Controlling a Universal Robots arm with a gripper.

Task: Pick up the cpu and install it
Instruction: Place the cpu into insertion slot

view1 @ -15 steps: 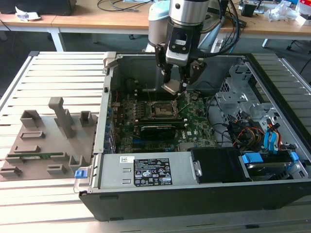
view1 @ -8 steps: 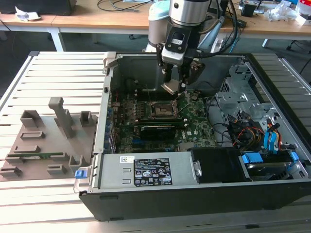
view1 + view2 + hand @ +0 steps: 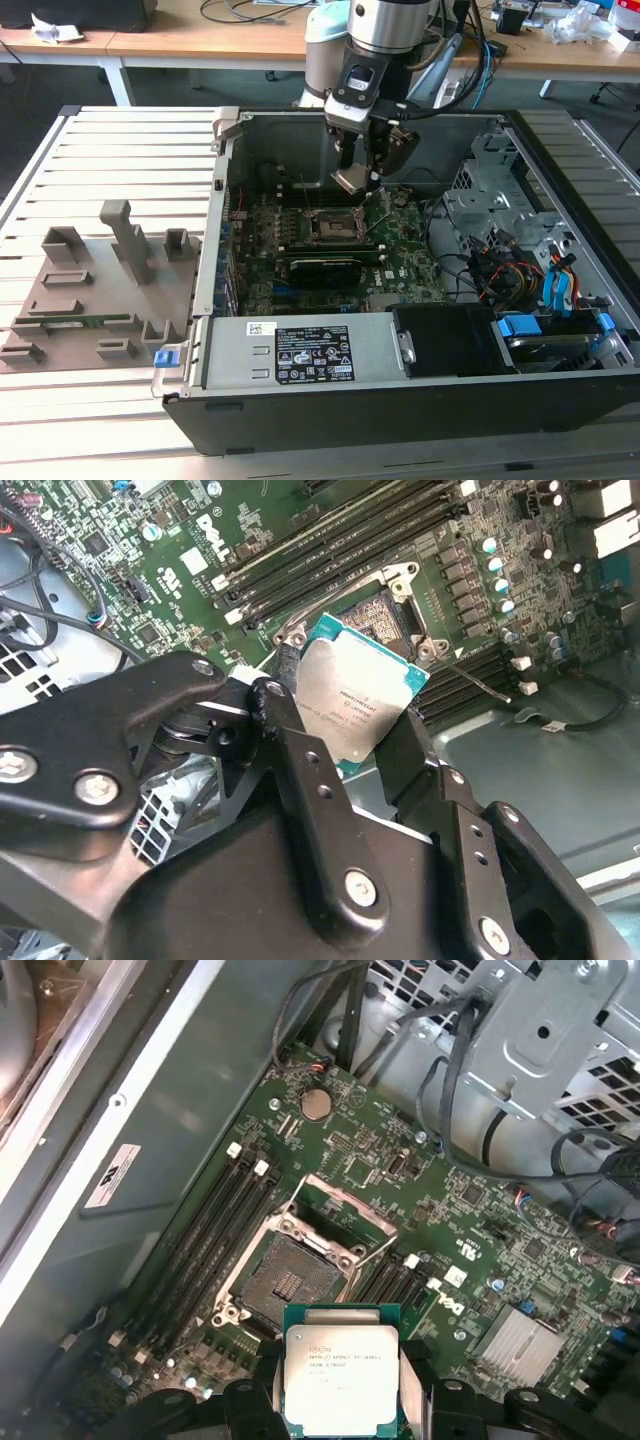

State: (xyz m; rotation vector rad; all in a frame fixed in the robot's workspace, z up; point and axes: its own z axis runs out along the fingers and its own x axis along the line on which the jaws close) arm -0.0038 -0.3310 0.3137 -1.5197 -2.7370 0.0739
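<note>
The cpu [image 3: 349, 180] is a flat square chip with a silvery top and green rim, and my gripper [image 3: 362, 176] is shut on it. It hangs in the air above the open computer case, a little behind and above the dark square socket [image 3: 334, 226] on the green motherboard [image 3: 410, 265]. In the first wrist view the cpu [image 3: 341, 1376] sits between the black fingers [image 3: 252, 1410], just off the open socket [image 3: 290, 1285]. In the second wrist view the cpu [image 3: 359, 695] is tilted over the socket [image 3: 378, 610], held by the fingers [image 3: 300, 770].
The open black case [image 3: 400, 385] has tall walls around the motherboard. A long black card [image 3: 325, 270] lies in front of the socket. Cables and a drive cage [image 3: 500, 200] fill the exterior view's right. A grey fixture plate [image 3: 100, 290] lies to the case's left.
</note>
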